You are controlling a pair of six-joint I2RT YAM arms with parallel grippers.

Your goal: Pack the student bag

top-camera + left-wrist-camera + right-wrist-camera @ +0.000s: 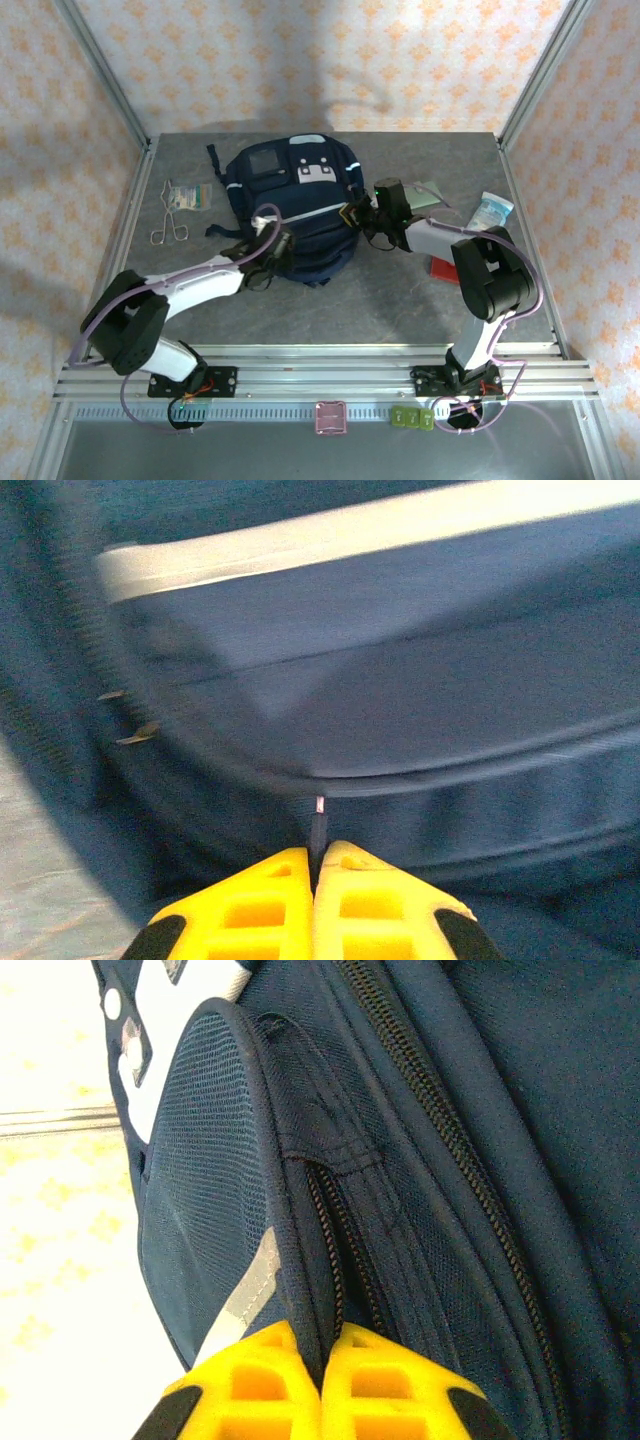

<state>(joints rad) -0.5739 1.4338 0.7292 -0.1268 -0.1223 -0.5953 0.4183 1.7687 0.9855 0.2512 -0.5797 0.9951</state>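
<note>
Grey tabletop [400, 300], navy bag [300, 200] lying flat at its centre towards the rear, right pincer [325, 1335] clamped on the bag's side fabric, left pincer [315, 855] clenched on a dark zip pull [318, 828] at the bag's near edge.

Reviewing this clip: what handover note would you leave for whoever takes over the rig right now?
Left gripper: shut on a thin dark pull tab at the student bag's near edge.
Right gripper: shut on a fabric seam beside a zipper on the bag's right side.
Bag: lying mid-table.
Done: both arms hold the bag; I cannot tell whether it is open.
Left: metal scissor-like tool, clear packet, red item and blue packet lie on the table, unpacked.
</note>
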